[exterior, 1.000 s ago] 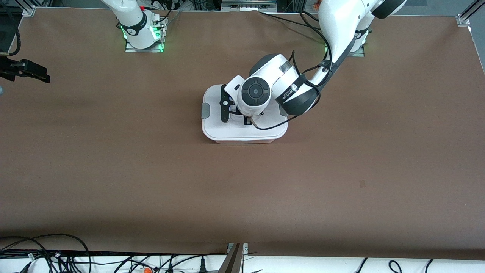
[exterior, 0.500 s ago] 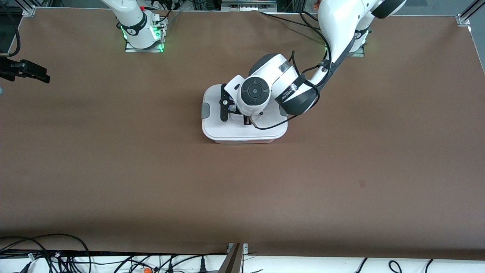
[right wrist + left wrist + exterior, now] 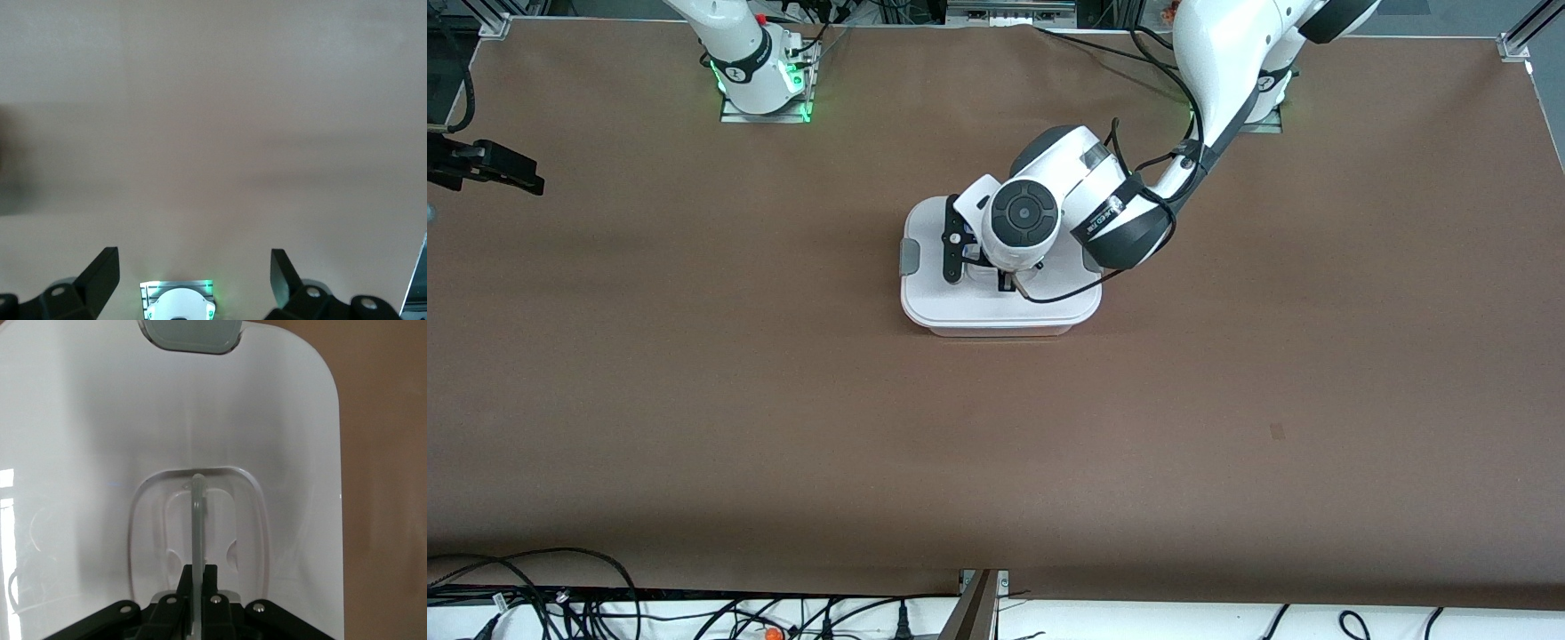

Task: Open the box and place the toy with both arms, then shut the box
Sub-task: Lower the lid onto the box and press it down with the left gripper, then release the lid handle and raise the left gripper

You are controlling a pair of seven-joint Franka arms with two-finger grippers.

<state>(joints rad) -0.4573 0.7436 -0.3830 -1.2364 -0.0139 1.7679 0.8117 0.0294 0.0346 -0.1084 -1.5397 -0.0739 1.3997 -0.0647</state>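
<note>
Between the earlier frames and now you will find almost nothing moved: the left arm's wrist sits a touch higher in frame, and the thin pink strip visible under the lid edge half a second ago still shows. Box [image 3: 960, 302] rests at centre of the front view on the brown bench [image 3: 694, 400], white lid [image 3: 87, 420] on. Left pincer [image 3: 198, 597] is down in the lid's recessed centre, pressed together on the clear handle [image 3: 198, 520]. One grey clip [image 3: 190, 333] shows at the top edge of the left wrist view. Right pincer [image 3: 193, 273], fingers spread, hangs over bare bench; that arm waits. You cannot see the toy.
</note>
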